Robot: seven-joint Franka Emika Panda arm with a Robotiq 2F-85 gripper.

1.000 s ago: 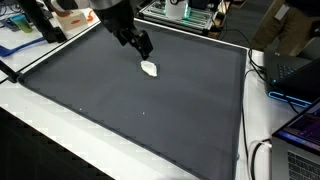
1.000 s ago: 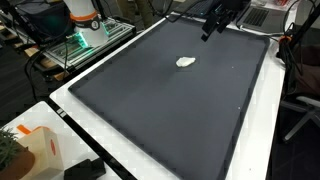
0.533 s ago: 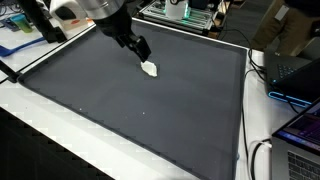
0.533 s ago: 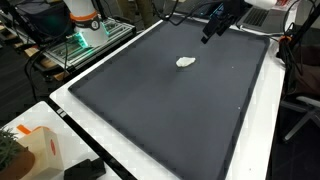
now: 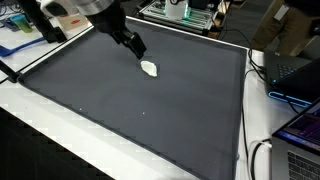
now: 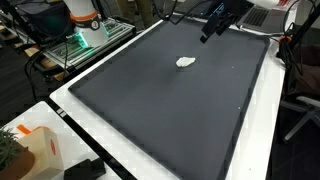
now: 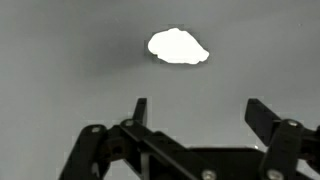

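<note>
gripper [image 7: 195,108]: yours hovers, jaws spread apart, holding nothing.
white lump [image 7: 179,46]: on the dark mat [image 5: 160,115], just beyond your gripper, untouched.
room: mat edges lie well apart from it.

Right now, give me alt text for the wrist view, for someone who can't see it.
A small white lump lies on a plain grey mat. The open tool comes in from the bottom edge, its two prongs spread wide below the lump and not touching it.

Matt dark cloth mat [image 5: 140,110]; white crumpled lump [image 7: 178,46], papery
</note>
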